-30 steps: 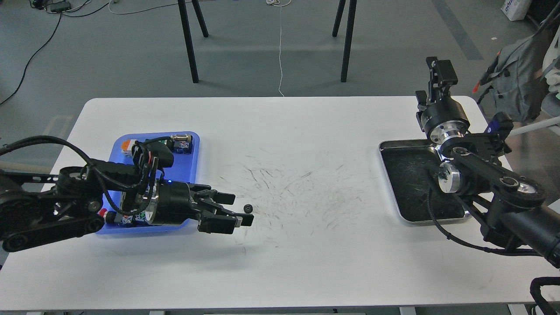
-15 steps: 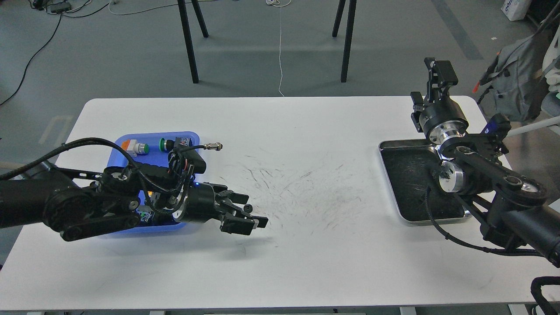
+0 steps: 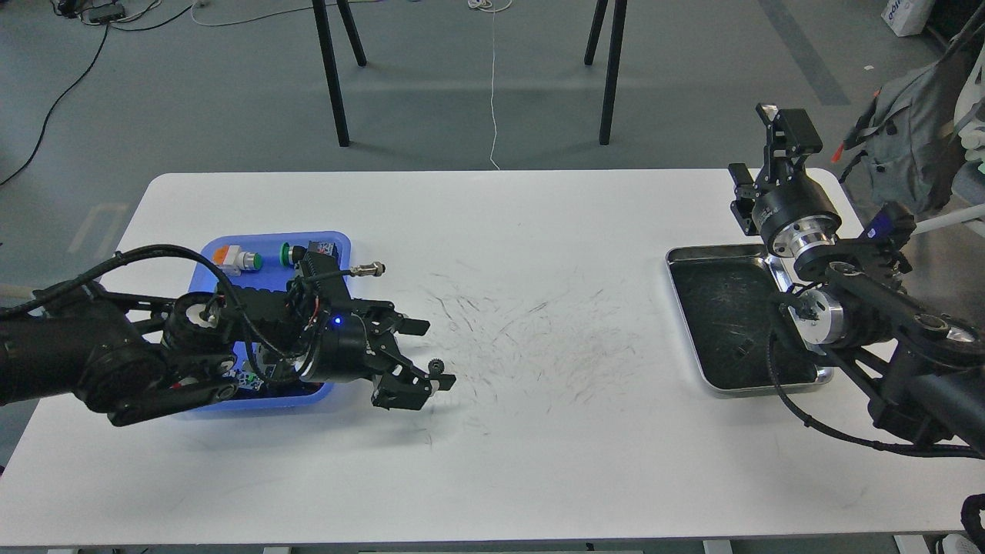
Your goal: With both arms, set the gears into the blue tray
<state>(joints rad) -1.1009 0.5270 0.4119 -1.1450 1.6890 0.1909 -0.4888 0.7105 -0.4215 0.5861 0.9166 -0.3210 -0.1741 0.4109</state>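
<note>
One tiny black gear (image 3: 436, 367) lies on the white table, right of the blue tray (image 3: 209, 252). My left gripper (image 3: 429, 352) reaches out over the tray's right rim, open, its jaws spread wide. The gear sits just off the lower fingertip (image 3: 431, 381), and I cannot tell if they touch. A second gear does not show. My right gripper (image 3: 769, 150) is raised at the far right, above the table's back edge, seen from behind, so its state is unclear.
Push-button switches with orange (image 3: 229, 255) and green (image 3: 292, 252) caps lie in the blue tray, and a metal connector (image 3: 368, 269) sticks over its rim. A steel tray (image 3: 681, 261) with a dark scratched bottom sits under my right arm. Table legs stand behind.
My left gripper has spread its fingers wider and turned, its lower finger now beside the gear. The gear stays in place. My right arm has shifted slightly right.
</note>
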